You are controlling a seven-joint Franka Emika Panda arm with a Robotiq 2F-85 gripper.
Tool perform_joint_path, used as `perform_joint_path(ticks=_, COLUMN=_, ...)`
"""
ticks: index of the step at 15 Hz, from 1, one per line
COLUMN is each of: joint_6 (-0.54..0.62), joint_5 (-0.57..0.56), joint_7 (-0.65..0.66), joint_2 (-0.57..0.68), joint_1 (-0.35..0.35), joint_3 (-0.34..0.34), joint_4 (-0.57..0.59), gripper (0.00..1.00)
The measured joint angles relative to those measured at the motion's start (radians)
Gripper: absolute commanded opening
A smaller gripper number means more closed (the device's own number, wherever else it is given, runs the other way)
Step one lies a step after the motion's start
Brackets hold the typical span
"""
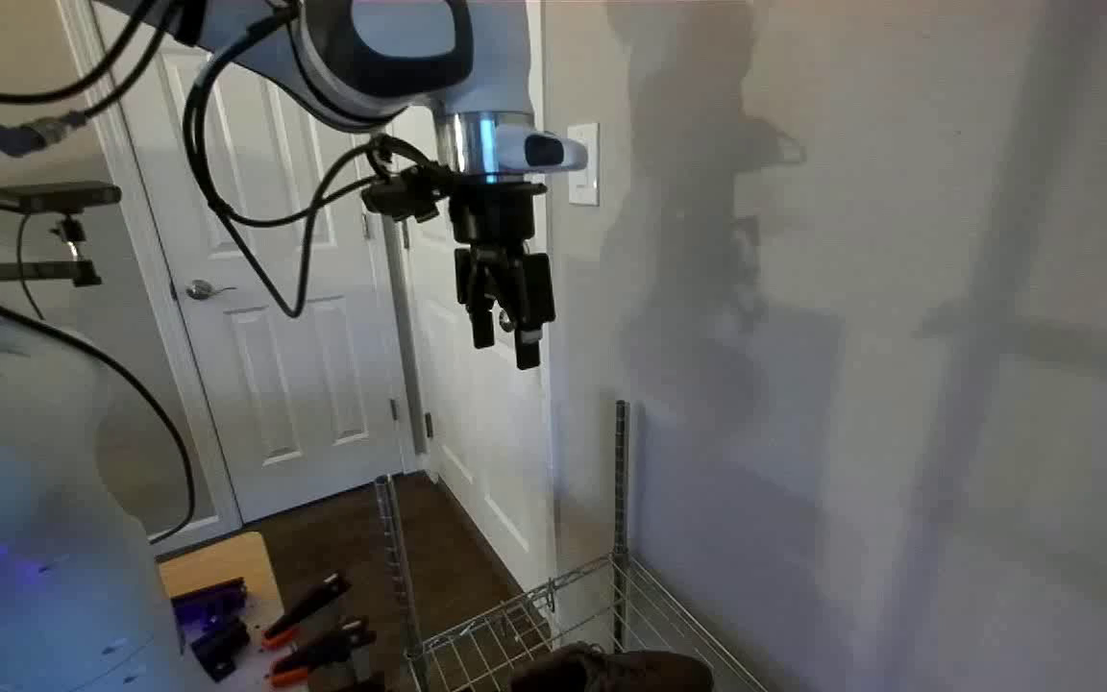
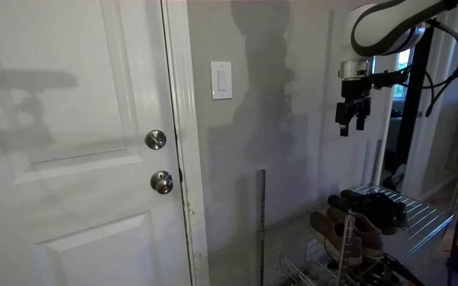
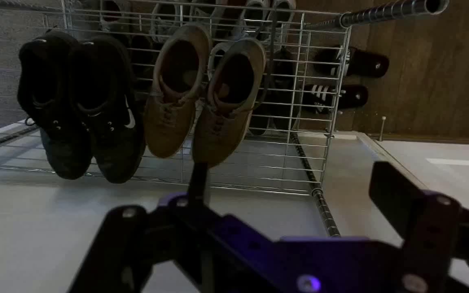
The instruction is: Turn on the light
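The light switch is a white upright wall plate with a rocker, on the grey wall beside the door frame; it shows in both exterior views. In an exterior view the arm's flange overlaps part of it. The plate is out of the wrist view, and no lamp shows. My black gripper points down and is apart from the switch, lower than the plate and to its right in an exterior view. In the wrist view the fingers stand wide apart with nothing between them.
A white door with a round knob and a deadbolt is left of the switch. A wire rack with upright posts stands below the gripper. It holds brown shoes and black shoes.
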Motion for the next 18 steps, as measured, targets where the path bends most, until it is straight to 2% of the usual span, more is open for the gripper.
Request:
perform_joint_path(ticks=2, joint_6=0.0, joint_5=0.0, joint_7=0.0, joint_2=0.0, joint_1=0.0, joint_3=0.0, joint_4=0.0, gripper=1.0)
perform_joint_path(ticks=3, joint_6=0.0, joint_5=0.0, joint_7=0.0, joint_2=0.0, joint_1=0.0, joint_3=0.0, joint_4=0.0, gripper=0.95)
perform_joint_path(ticks=4, joint_6=0.0, joint_5=0.0, joint_7=0.0, joint_2=0.0, joint_1=0.0, joint_3=0.0, joint_4=0.0, gripper=0.74)
perform_joint_path(ticks=6, joint_6=0.0, joint_5=0.0, joint_7=0.0, joint_2=0.0, joint_1=0.0, joint_3=0.0, joint_4=0.0, gripper=0.69)
perform_joint_path(ticks=7, joint_6=0.0, joint_5=0.0, joint_7=0.0, joint_2=0.0, joint_1=0.001, joint_3=0.0, joint_4=0.0, gripper=0.64)
perform_joint_path(ticks=15, joint_6=0.011, joint_5=0.0, joint_7=-0.002, joint_2=0.0, joint_1=0.024, joint_3=0.0, joint_4=0.0, gripper=0.11)
perform_joint_path(ticks=18, joint_6=0.039, joint_5=0.0, joint_7=-0.005, joint_2=0.0, joint_1=0.041, joint_3=0.0, joint_4=0.0, gripper=0.03)
